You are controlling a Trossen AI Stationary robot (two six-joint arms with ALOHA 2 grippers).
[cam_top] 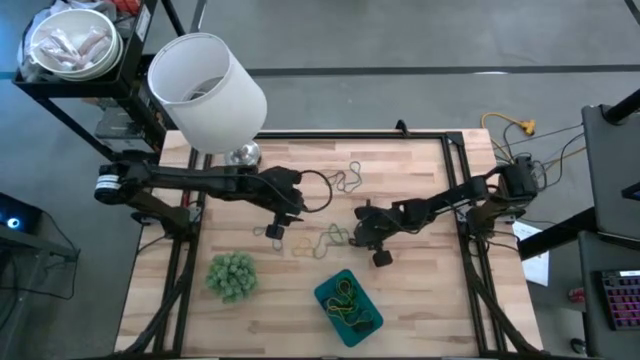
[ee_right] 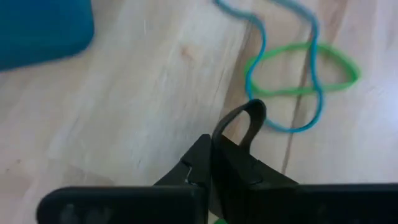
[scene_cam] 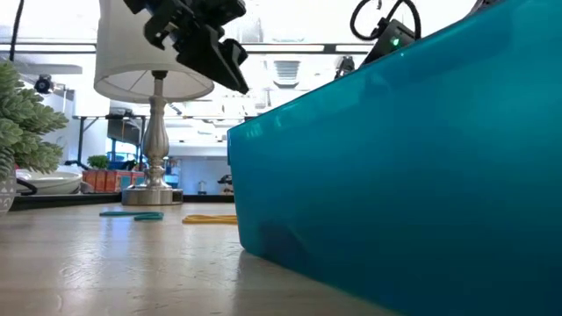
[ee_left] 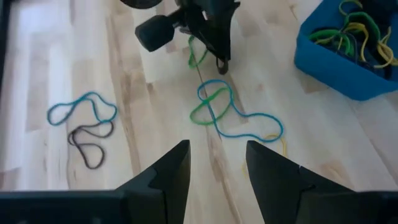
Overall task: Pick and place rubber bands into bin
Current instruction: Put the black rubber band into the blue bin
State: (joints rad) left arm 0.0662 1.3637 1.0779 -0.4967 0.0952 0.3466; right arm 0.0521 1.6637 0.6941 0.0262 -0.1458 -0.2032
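The bin (cam_top: 348, 306) stands near the front edge of the table (cam_top: 420, 300), and several rubber bands (ee_left: 354, 31) already lie inside it in a tangle of yellow, green and dark loops, so a part of the task is done. More bands are not yet collected. A blue and green cluster (ee_left: 230, 112) lies on the wood just behind the bin, toward the middle of the table. A blue loop with a dark loop (ee_left: 84, 124) lies farther from the bin, on the side of the fuzzy green ball (cam_top: 232, 275). A thin pale band (cam_top: 347, 179) lies well behind the bin, near the far edge. The right gripper (ee_right: 214, 155) hangs just over the blue and green cluster, behind the bin, and its fingers are clenched on a dark band (ee_right: 245, 121) that sticks out as a small loop. I judge that this band is the one now on its way to the bin. The left gripper (ee_left: 214, 171) hovers behind the bin and toward the ball side, with its fingers released and nothing between them. In my estimate perhaps half of the work is left, since at least four or five loops remain on the table.
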